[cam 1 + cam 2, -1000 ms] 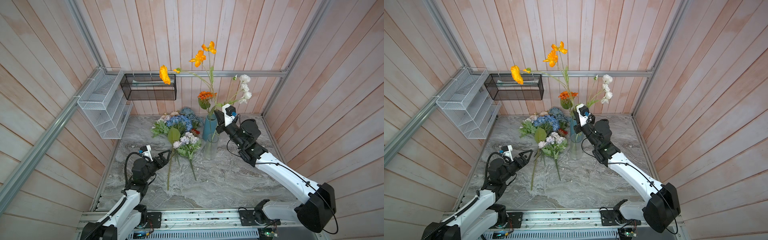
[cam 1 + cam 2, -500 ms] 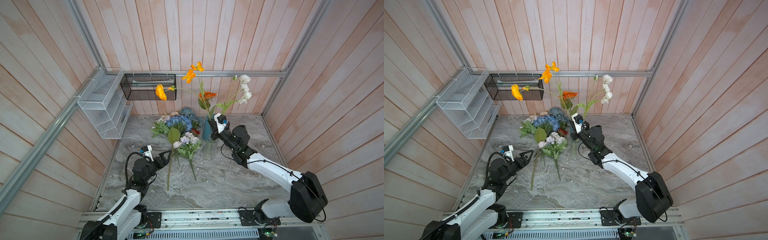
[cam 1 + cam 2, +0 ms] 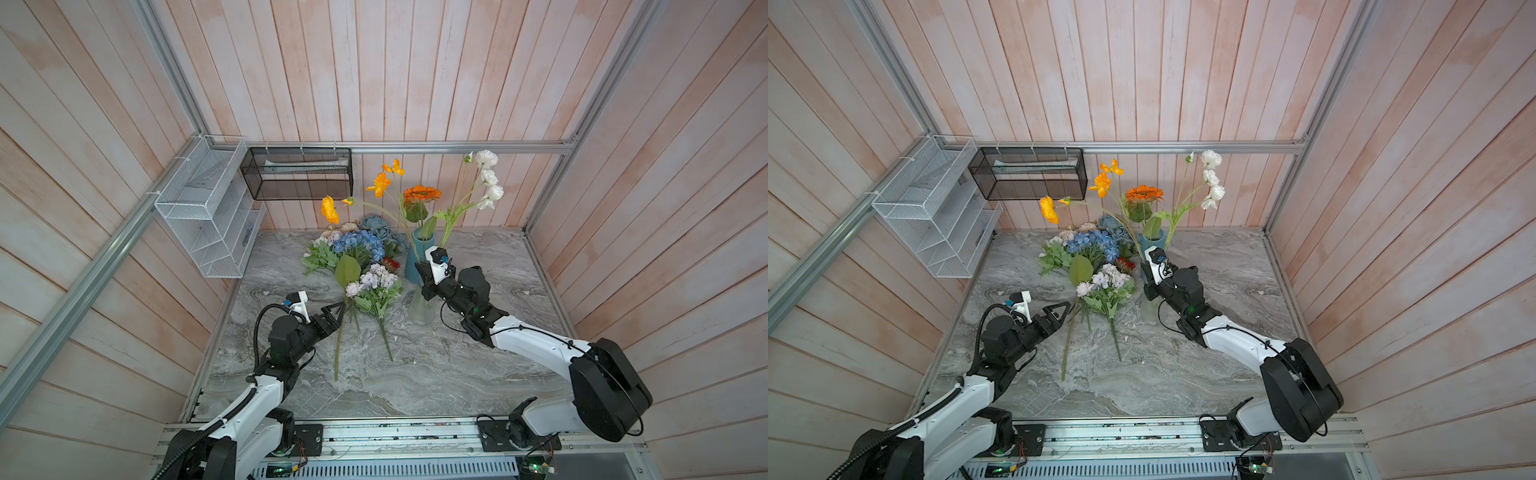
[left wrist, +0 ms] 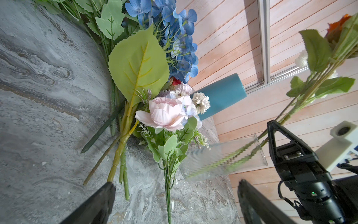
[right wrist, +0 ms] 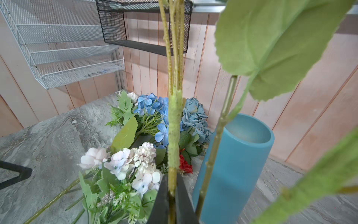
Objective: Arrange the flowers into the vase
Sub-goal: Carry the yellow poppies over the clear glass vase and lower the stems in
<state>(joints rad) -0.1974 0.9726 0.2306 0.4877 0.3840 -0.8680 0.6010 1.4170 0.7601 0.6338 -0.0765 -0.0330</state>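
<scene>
A clear ribbed glass vase (image 3: 417, 312) (image 4: 222, 159) stands mid-table. An orange gerbera (image 3: 422, 193) and a white-bloomed stalk (image 3: 488, 178) rise from it. My right gripper (image 3: 422, 277) (image 5: 172, 186) hangs just above the vase's mouth, shut on the fuzzy stem (image 5: 174, 120) of the orange poppies (image 3: 380, 183). The other flowers lie heaped on the table to the left: blue hydrangea (image 3: 361, 243) and a lilac-pink bunch (image 3: 374, 280) (image 4: 166, 112). My left gripper (image 3: 332, 313) (image 4: 174, 194) is open, low over the stems of that heap, holding nothing.
An empty teal vase (image 3: 419, 257) (image 5: 248, 135) stands right behind the glass one. A white wire shelf (image 3: 203, 208) and a black mesh basket (image 3: 299, 174) hang on the walls at the back left. Wooden walls close in the marble table (image 3: 415, 374).
My right gripper has come down and slightly left with the poppy stem, so the orange blooms sit much lower. The left arm has stayed still.
</scene>
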